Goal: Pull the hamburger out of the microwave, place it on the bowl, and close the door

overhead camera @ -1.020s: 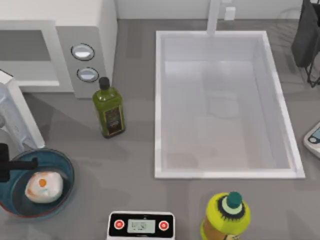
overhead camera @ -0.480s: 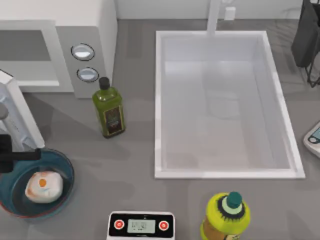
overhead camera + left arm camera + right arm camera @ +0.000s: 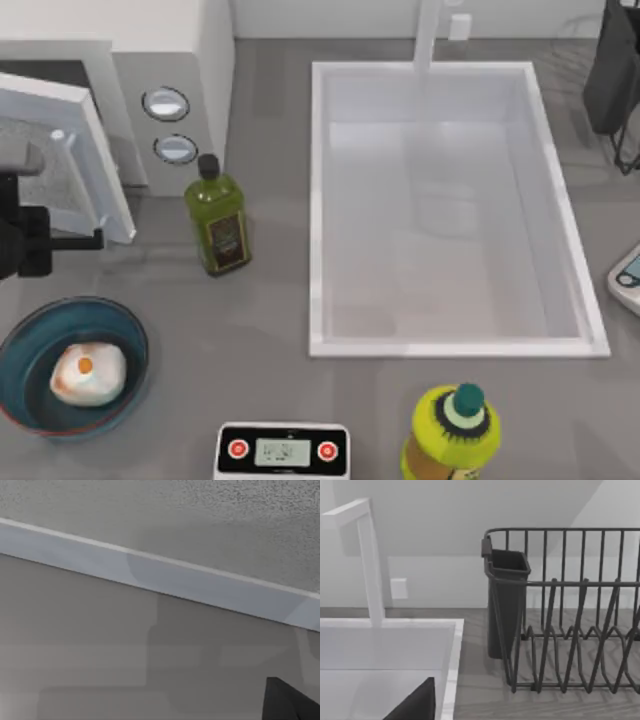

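Note:
The hamburger point(image 3: 88, 372), pale with an orange patch, lies in the blue bowl point(image 3: 138, 338) at the front left. Behind it at the back left stands the white microwave point(image 3: 190, 60) with two round knobs. Its door point(image 3: 60, 150) is swung partway across the opening. My left gripper point(image 3: 40, 237) sits at the left edge just in front of the door's outer face, well clear of the bowl. The left wrist view looks closely at the door's speckled window point(image 3: 210, 510) and white frame point(image 3: 160, 575). A dark part of my right gripper point(image 3: 415, 705) shows at the bottom of the right wrist view.
A green oil bottle point(image 3: 218, 225) stands right of the door's free edge. The large white sink point(image 3: 320, 210) takes up the middle. A white scale point(image 3: 283, 450) and a yellow bottle point(image 3: 452, 425) sit at the front. A dark dish rack point(image 3: 570, 610) stands at the back right.
My left gripper has gone from above the bowl toward the back. The door has swung from wide open to partway across the microwave's opening. The hamburger has stayed in the bowl.

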Robot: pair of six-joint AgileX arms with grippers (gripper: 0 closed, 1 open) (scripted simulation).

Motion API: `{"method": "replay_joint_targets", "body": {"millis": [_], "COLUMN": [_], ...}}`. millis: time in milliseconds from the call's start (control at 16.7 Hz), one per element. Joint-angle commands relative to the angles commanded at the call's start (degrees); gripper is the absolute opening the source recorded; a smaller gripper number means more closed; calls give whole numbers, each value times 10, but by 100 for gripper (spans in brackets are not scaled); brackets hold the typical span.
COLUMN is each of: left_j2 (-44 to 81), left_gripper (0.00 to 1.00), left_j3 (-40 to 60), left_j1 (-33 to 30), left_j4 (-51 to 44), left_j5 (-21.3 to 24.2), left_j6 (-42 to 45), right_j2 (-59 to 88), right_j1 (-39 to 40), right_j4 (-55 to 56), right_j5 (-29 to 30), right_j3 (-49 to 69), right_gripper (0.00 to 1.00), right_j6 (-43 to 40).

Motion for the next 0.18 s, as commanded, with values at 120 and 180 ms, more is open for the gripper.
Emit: {"method": "replay_joint_targets", "body": {"millis": [120,180], "left_j2": [18,19], "left_gripper": [0,0], "left_j3": [13,14], "left_j1": [-1,-1], "left_j4": [10,10], "left_j5": [0,0], "left_j6": [0,0], "right_j2": [0,0], "right_j1": [0,0], "right_j4": [0,0], "right_j5": [0,0], "right_j3": [0,0], "right_gripper": [100,100], "right_j6": [0,0]}}
